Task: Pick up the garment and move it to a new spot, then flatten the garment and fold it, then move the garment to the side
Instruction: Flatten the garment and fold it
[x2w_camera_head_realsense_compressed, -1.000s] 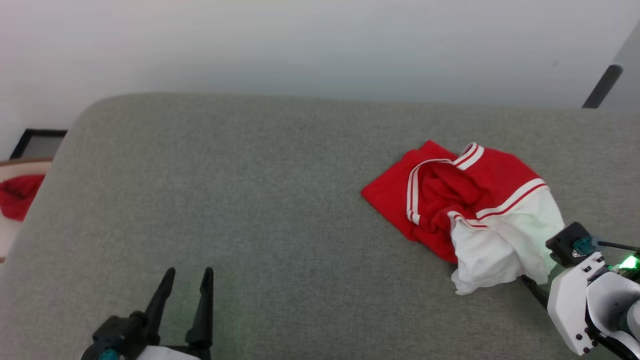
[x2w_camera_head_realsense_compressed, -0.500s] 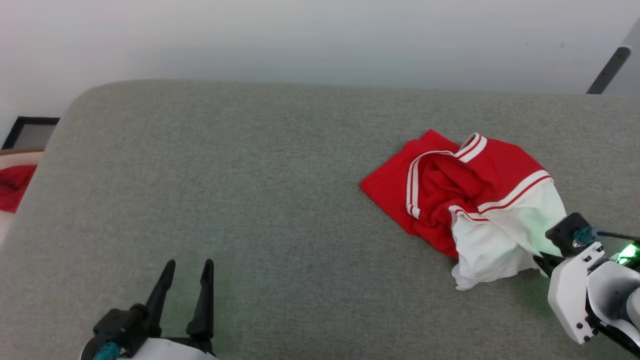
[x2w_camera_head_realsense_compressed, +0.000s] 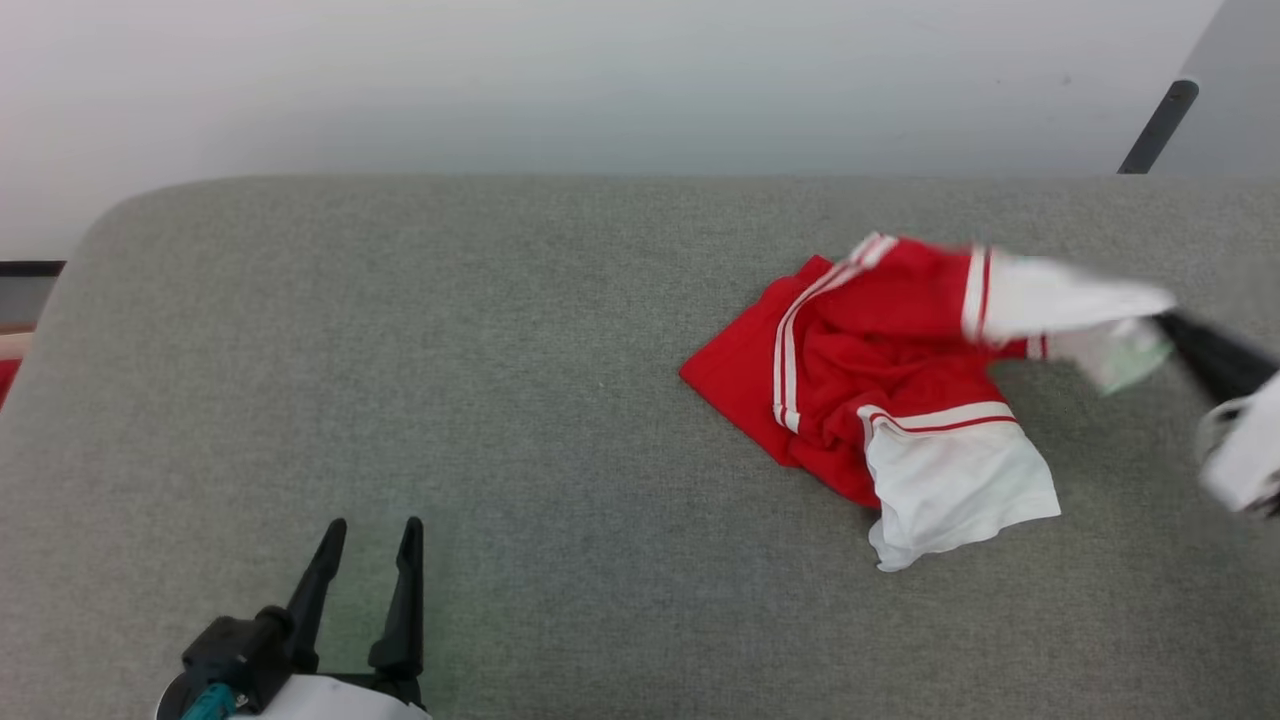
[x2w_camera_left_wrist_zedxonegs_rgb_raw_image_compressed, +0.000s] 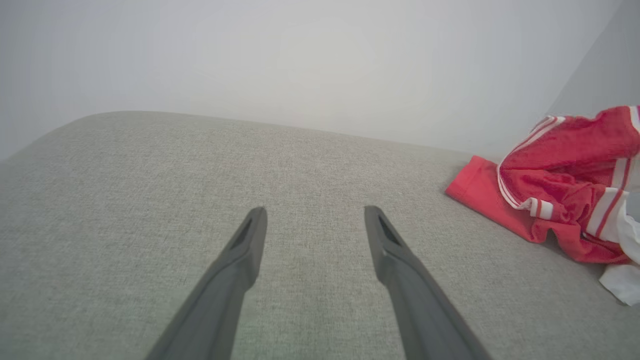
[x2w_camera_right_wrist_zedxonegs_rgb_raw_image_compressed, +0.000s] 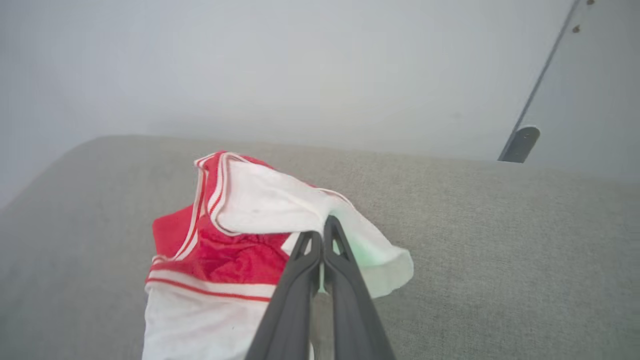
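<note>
The red garment (x2w_camera_head_realsense_compressed: 860, 370) with white sleeves and striped trim lies crumpled at the right of the grey cushion (x2w_camera_head_realsense_compressed: 400, 350). My right gripper (x2w_camera_head_realsense_compressed: 1165, 325) is shut on one white sleeve (x2w_camera_head_realsense_compressed: 1060, 300) and holds it lifted and stretched to the right, blurred by motion. In the right wrist view the fingers (x2w_camera_right_wrist_zedxonegs_rgb_raw_image_compressed: 330, 240) pinch that sleeve's white fabric (x2w_camera_right_wrist_zedxonegs_rgb_raw_image_compressed: 260, 200). The other white sleeve (x2w_camera_head_realsense_compressed: 950, 490) rests on the cushion. My left gripper (x2w_camera_head_realsense_compressed: 370, 530) stands open near the front left, far from the garment (x2w_camera_left_wrist_zedxonegs_rgb_raw_image_compressed: 560, 170), nothing between its fingers. The "23" is hidden.
A pale wall rises behind the cushion. A dark slanted bar (x2w_camera_head_realsense_compressed: 1155, 128) stands at the back right. A strip of red and a dark frame (x2w_camera_head_realsense_compressed: 20, 270) show past the cushion's left edge. Wide bare cushion lies left of the garment.
My right gripper closed on the white sleeve and pulled it up and to the far right, spreading the garment. The head camera shifted. The left gripper stayed put.
</note>
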